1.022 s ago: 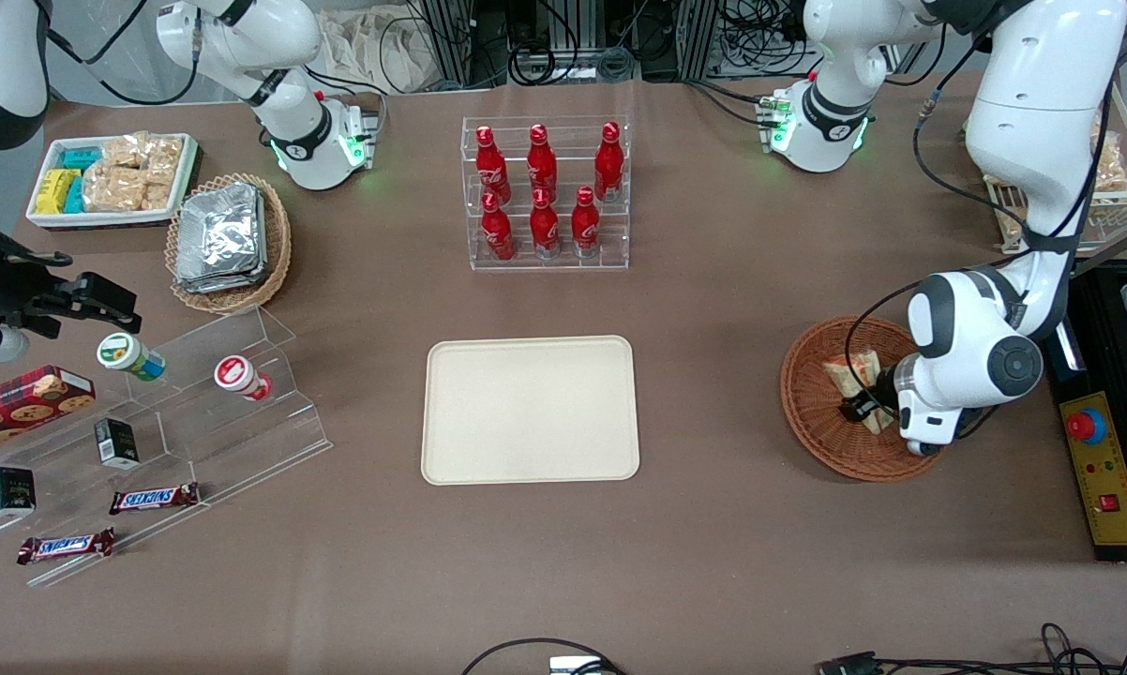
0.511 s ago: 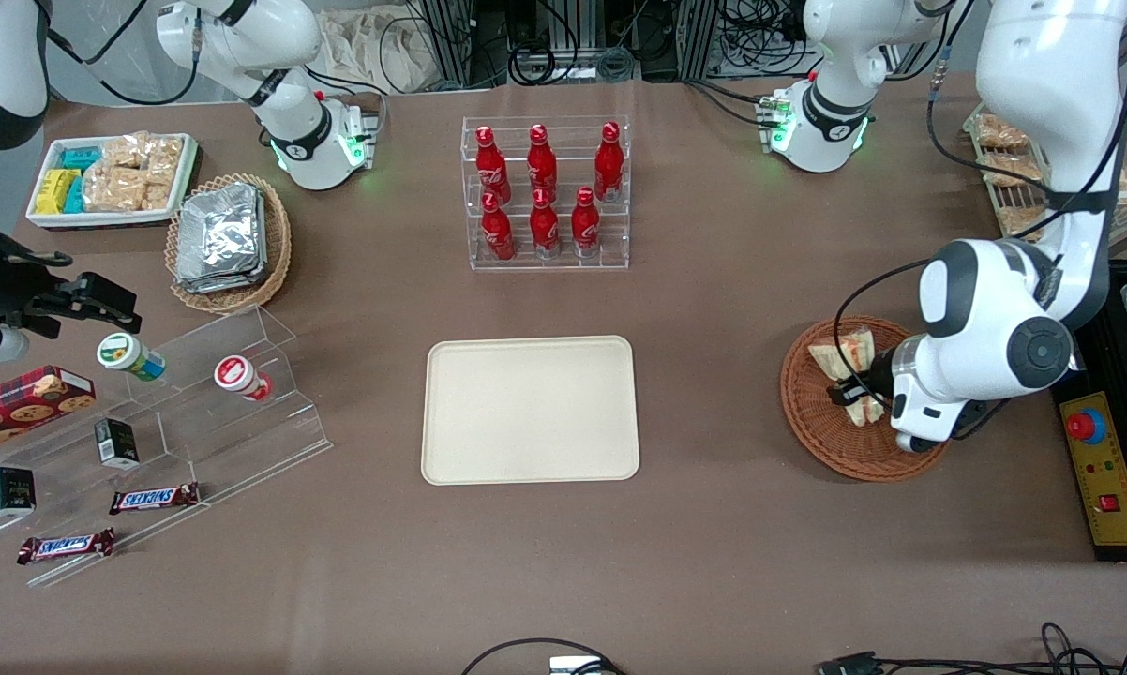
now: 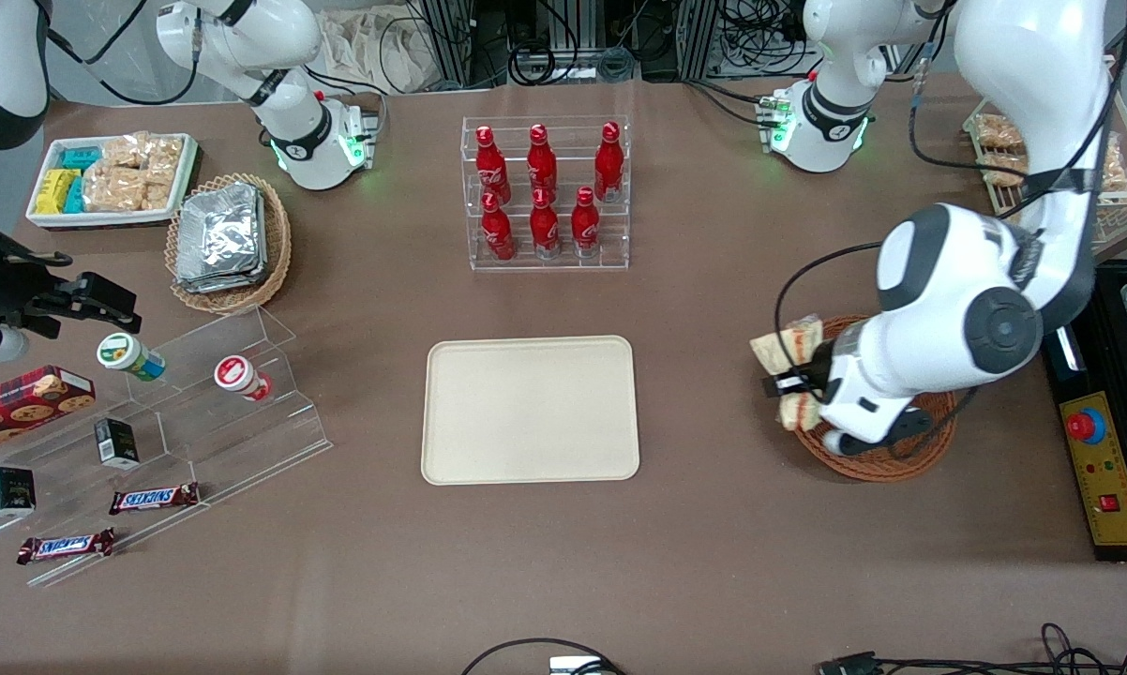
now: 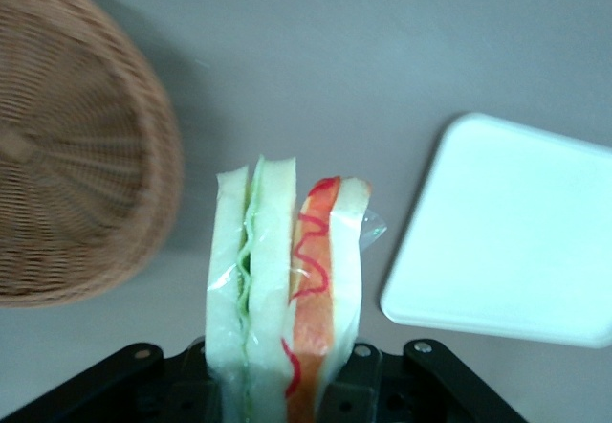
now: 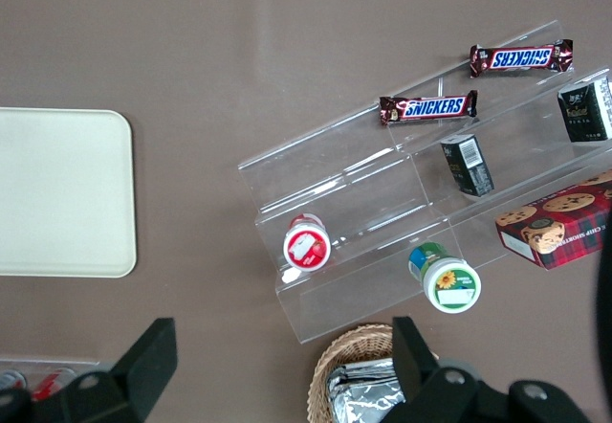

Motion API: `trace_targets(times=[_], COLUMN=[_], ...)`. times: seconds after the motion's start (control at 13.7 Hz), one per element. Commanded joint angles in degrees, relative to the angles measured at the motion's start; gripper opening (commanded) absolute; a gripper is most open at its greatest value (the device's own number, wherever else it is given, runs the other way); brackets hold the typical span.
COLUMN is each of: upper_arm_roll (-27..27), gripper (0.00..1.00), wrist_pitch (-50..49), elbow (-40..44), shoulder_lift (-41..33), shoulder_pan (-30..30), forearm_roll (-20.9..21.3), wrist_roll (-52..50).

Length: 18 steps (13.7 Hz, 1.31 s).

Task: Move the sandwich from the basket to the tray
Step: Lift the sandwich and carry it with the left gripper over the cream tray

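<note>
My left gripper [image 3: 790, 382] is shut on the sandwich [image 3: 788, 349], a wedge of white bread in clear wrap with green and red filling, and holds it in the air over the edge of the reddish-brown wicker basket [image 3: 920, 450] that faces the tray. In the left wrist view the sandwich [image 4: 285, 279] stands pinched between the black fingers [image 4: 368, 385], with the basket [image 4: 76, 165] and a corner of the tray [image 4: 516, 241] below. The cream-beige tray [image 3: 530, 409] lies bare at the table's middle.
A clear rack of red bottles [image 3: 546, 192] stands farther from the front camera than the tray. A tan basket of foil packs [image 3: 226, 242], a white snack bin [image 3: 109, 178] and a clear stepped shelf [image 3: 151, 441] lie toward the parked arm's end.
My gripper has risen out of the basket with the sandwich in it and moved toward the tray, from over the basket's middle to over its edge.
</note>
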Motion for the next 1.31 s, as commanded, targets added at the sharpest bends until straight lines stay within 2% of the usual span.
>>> trace_targets(times=[0.0, 0.36, 0.73, 0.95, 1.09, 1.24], upper_arm_roll=[-2.87, -2.78, -2.69, -2.60, -2.60, -2.60], gripper=[0.02, 0.08, 0.10, 0.20, 0.20, 0.27], wrist_pitch=[-0.86, 2.55, 16.52, 20.49, 22.07, 23.57], elbow=[7.41, 12.27, 12.35, 12.35, 12.35, 12.26], shoulder_lift=[6.68, 14.85, 23.37, 27.16, 29.01, 31.03], shoulder_pan=[-3.84, -12.20, -16.78, -17.67, -18.28, -18.37], forearm_roll=[0.80, 7.73, 8.09, 8.35, 11.42, 12.40], wrist_roll=[-0.29, -0.12, -0.03, -0.03, -0.20, -0.20])
